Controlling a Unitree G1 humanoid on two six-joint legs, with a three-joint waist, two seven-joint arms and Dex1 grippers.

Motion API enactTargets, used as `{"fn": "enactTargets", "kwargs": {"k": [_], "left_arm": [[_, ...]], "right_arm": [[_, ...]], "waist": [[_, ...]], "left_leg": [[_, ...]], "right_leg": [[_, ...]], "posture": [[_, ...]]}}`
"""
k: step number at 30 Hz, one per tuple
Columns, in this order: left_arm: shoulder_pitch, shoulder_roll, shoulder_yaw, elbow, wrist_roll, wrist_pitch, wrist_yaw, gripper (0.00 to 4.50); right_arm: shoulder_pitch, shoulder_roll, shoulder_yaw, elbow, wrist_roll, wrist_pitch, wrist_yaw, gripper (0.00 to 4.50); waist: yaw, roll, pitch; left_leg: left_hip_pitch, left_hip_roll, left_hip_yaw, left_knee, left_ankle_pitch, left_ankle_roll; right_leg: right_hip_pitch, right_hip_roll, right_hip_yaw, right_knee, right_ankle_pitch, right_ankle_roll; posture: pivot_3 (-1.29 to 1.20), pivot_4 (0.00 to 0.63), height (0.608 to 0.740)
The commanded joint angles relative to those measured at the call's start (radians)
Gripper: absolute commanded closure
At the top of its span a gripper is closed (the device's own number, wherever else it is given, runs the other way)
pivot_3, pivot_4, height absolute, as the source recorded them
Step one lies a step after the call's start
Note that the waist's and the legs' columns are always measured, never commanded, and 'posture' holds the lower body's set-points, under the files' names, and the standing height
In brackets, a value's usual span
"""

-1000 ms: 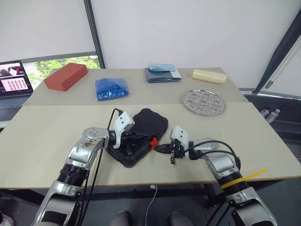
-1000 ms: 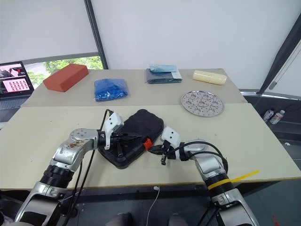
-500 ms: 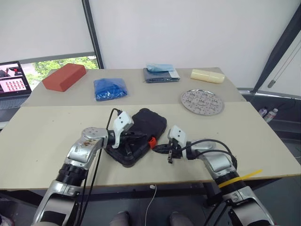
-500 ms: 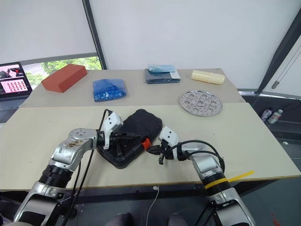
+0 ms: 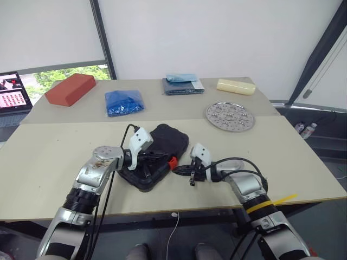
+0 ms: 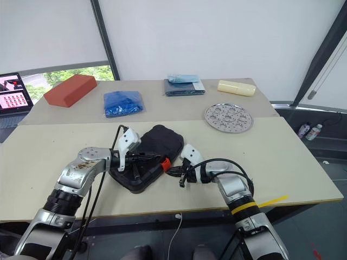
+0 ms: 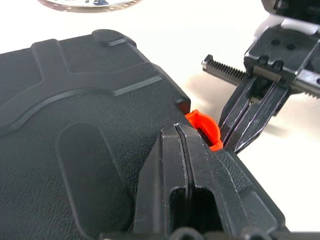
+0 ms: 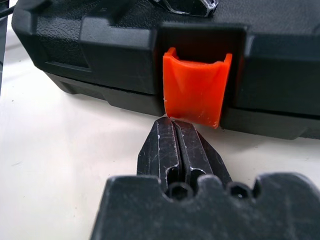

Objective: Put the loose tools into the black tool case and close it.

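With the black tool case [image 5: 157, 156] lying lidded on the table [image 5: 282, 157], the clenched left pincer [image 7: 186, 150] is pressing its lid while the clenched right pincer [image 8: 176, 145], having edged closer, is nudging the orange latch [image 8: 194, 94], likely the final fastening.

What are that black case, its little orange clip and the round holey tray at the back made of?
The black case looks like moulded plastic: matte, pebbled skin with raised ribs. Its orange clip seems smooth, slightly glossy plastic. The round tray is probably metal, likely steel or aluminium: silvery, shiny and punched with holes.
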State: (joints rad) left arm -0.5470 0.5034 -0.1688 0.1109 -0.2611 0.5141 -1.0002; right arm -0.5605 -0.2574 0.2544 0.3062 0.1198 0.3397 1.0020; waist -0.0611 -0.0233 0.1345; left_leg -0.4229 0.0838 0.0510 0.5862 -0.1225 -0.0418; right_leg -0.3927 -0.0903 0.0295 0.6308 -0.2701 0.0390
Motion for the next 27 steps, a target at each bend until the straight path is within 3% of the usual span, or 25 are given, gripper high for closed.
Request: {"fn": "enactTargets", "kwargs": {"k": [1, 6, 9, 17, 27], "left_arm": [[0.079, -0.013, -0.111, 0.096, 0.039, 0.125, -0.011, 4.46], [0.085, -0.007, -0.111, 0.084, 0.033, 0.145, -0.003, 4.46], [0.095, 0.003, -0.100, 0.076, 0.029, 0.148, 0.001, 4.46], [0.116, 0.004, -0.093, 0.063, 0.023, 0.143, 0.010, 4.46], [0.114, 0.000, -0.096, 0.067, 0.025, 0.139, 0.007, 4.46]], "right_arm": [[-0.102, 0.075, -0.035, -0.025, 0.036, -0.104, -0.040, 4.50], [-0.120, 0.071, -0.004, -0.021, -0.009, -0.159, -0.022, 4.50], [-0.117, 0.046, -0.026, -0.103, 0.028, -0.066, 0.005, 4.50], [0.008, -0.105, -0.027, -0.212, 0.032, -0.006, 0.088, 4.50], [0.005, -0.099, -0.009, -0.200, 0.042, -0.003, 0.042, 4.50]], "waist": [[0.000, 0.000, 0.000], [-0.003, 0.000, 0.000], [-0.002, -0.001, 0.001], [0.009, -0.001, 0.000], [0.020, -0.001, -0.001]], "left_leg": [[0.000, 0.000, 0.000, 0.000, 0.000, 0.000], [0.000, 0.000, 0.000, 0.000, 0.000, 0.000], [-0.001, 0.000, 0.000, -0.001, 0.000, 0.000], [-0.001, -0.001, 0.001, -0.004, 0.000, 0.000], [0.001, -0.001, 0.001, -0.006, 0.000, 0.000]], "right_leg": [[0.000, 0.000, 0.000, 0.000, 0.000, 0.000], [0.000, 0.000, 0.000, 0.000, 0.000, 0.000], [-0.001, 0.000, 0.000, 0.000, 0.000, 0.000], [-0.002, -0.001, 0.000, -0.002, 0.000, 0.000], [-0.001, -0.001, 0.000, -0.004, -0.001, 0.000]], "posture": [[0.00, 0.150, 0.740], [0.00, 0.150, 0.740], [0.00, 0.150, 0.740], [0.00, 0.150, 0.740], [0.00, 0.150, 0.740]]}}
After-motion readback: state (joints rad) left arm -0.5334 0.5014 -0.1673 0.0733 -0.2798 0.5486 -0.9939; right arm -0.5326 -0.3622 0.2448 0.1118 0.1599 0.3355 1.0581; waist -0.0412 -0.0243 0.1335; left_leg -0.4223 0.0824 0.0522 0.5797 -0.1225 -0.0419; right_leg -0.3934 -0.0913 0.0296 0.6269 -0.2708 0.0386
